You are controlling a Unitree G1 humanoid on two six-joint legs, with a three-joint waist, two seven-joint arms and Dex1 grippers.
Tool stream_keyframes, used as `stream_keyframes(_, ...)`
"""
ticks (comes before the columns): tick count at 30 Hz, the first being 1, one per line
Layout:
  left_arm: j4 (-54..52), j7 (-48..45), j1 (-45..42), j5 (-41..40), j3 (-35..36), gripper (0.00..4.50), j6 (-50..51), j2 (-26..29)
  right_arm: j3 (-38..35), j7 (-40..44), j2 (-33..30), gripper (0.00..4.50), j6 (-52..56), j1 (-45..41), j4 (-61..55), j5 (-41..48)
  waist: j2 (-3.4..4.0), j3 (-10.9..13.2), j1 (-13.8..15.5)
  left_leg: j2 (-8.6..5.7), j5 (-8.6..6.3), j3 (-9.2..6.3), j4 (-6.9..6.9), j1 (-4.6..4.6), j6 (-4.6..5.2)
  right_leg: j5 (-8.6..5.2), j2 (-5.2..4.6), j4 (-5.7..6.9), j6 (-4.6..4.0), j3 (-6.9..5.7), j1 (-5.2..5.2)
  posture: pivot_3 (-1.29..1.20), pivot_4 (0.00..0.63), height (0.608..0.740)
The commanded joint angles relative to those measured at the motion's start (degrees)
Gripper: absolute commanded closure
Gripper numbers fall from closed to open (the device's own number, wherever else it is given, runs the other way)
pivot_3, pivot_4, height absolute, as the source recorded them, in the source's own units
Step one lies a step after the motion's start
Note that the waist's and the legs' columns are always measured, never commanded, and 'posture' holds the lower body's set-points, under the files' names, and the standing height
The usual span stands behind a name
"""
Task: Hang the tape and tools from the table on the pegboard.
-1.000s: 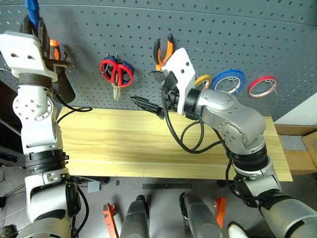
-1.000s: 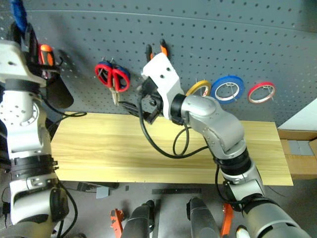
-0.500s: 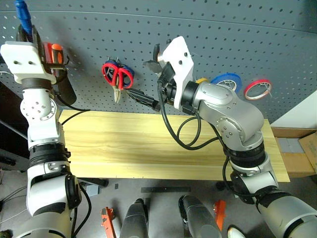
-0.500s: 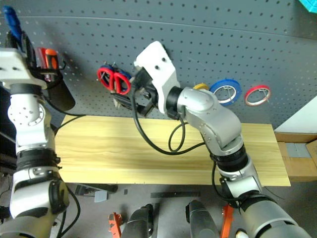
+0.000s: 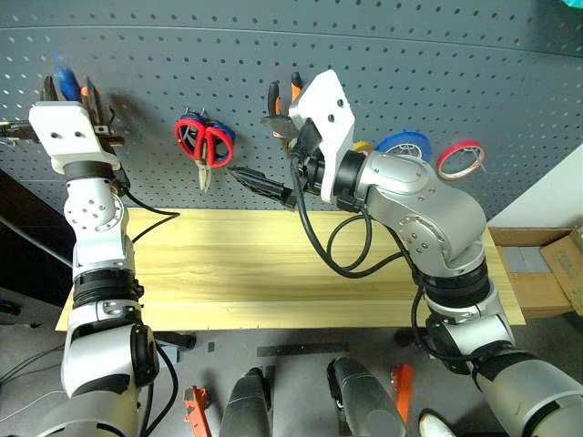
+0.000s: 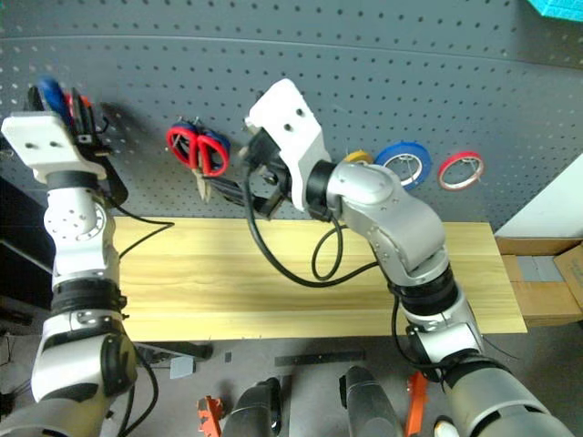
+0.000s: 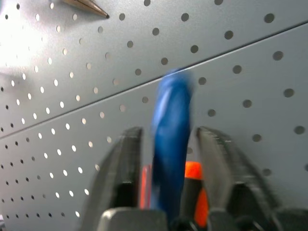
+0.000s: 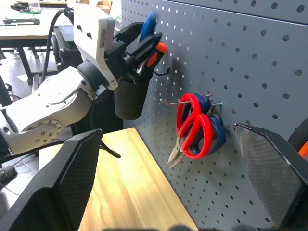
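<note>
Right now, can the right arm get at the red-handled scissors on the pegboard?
Probably yes. The right gripper is open, pointing toward the red-handled scissors on the pegboard, with nothing between them.

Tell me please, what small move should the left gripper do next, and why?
Probably draw the left gripper back from the blue screwdriver, away from the pegboard. Its fingers stand apart on each side of the blue handle, with gaps, and the tool seems to sit in the black cup beside an orange handle.
</note>
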Motion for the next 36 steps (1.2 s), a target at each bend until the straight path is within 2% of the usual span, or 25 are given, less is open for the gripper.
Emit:
stream_keyframes(1,-2.8,0.5,-0.3,-0.8,0.4,1.07,-1.1,0.4,0.2,0.6,-0.2,0.0,-1.4,-1.6,-1.8,-0.5,-0.01,-0.1,0.0,0.0,0.0,0.0,0.04,0.01,0.0,0.0,0.0,0.03,0.0,0.0,0.01,-0.18,0.159,0.74)
stream_keyframes(3,-3.2,0.7,-0.6,-0.8,0.3,0.39,-0.6,0.4,0.3,1.0,-0.5,0.0,-1.5,-1.5,-1.9,-0.6,-0.01,-0.3,0.0,0.0,0.01,0.0,0.06,0.01,0.0,0.0,0.0,0.07,0.0,0.0,0.01,-0.18,0.156,0.74)
stream_keyframes(7,-6.5,1.2,-0.9,-1.1,0.7,0.39,0.3,0.5,0.2,1.5,-0.8,0.0,-1.8,-1.5,-1.9,-0.8,-0.06,-0.6,-0.1,-0.01,0.0,-0.01,0.06,0.01,0.0,0.0,0.0,0.06,0.0,0.0,0.01,-0.18,0.15,0.74)
stream_keyframes(12,-19.8,-3.4,-1.9,-2.8,-2.0,0.39,4.4,0.6,-2.8,2.5,-1.5,0.0,-2.3,-1.6,-2.1,0.8,-0.18,-1.2,0.0,-0.02,0.01,-0.04,0.05,-0.01,-0.01,0.0,-0.01,0.05,0.0,-0.01,0.02,-0.17,0.138,0.74)
stream_keyframes(14,-24.0,-6.9,-1.7,-4.7,-3.7,0.39,7.0,0.3,-4.0,3.3,-2.4,0.0,-2.2,-1.2,-2.5,1.8,-0.16,-1.7,0.0,-0.05,0.0,-0.05,0.04,0.0,-0.01,0.0,-0.03,0.03,0.0,0.0,0.04,-0.16,0.134,0.74)
stream_keyframes(18,-35.9,-21.1,2.1,-14.1,-10.5,0.39,20.0,0.0,-8.4,5.9,-6.0,0.0,0.1,2.7,-6.2,6.5,0.09,-2.7,0.1,-0.07,0.0,-0.08,0.04,0.1,0.0,0.0,-0.02,-0.03,0.0,-0.02,0.23,-0.13,0.12,0.74)
stream_keyframes(23,-45.9,-25.4,9.6,-23.9,-12.2,0.39,39.3,-1.3,-9.3,7.2,-10.8,0.0,0.9,9.8,-10.0,8.7,0.64,-3.8,-0.2,-0.03,-0.01,-0.02,0.01,0.34,0.02,-0.02,0.08,-0.01,0.01,0.11,0.37,-0.1,0.105,0.74)
stream_keyframes(27,-53.3,-19.3,19.4,-22.7,-13.3,0.39,50.3,-5.0,-10.1,6.1,-14.4,0.0,0.6,20.5,-14.3,8.9,0.88,-4.3,-0.1,0.04,0.01,-0.03,0.03,0.51,0.05,-0.02,0.25,0.21,0.02,0.24,0.43,-0.09,0.095,0.74)
stream_keyframes(31,-55.2,-17.5,25.1,-22.8,-12.3,0.39,54.6,-8.1,-9.1,3.3,-14.9,0.0,-3.9,28.7,-14.6,4.9,0.87,-4.6,0.2,0.01,0.02,-0.03,0.12,0.71,0.06,-0.01,0.26,0.2,0.02,0.25,0.72,-0.09,0.087,0.74)
stream_keyframes(36,-51.4,-16.9,32.1,-18.9,-12.2,0.39,52.2,-9.2,-8.8,-4.6,-12.3,0.0,-17.0,39.1,-8.4,-5.7,0.86,-6.1,0.3,0.0,0.01,0.08,-0.02,1.25,0.08,-0.03,0.28,-0.03,0.04,0.35,1.23,-0.09,0.067,0.74)
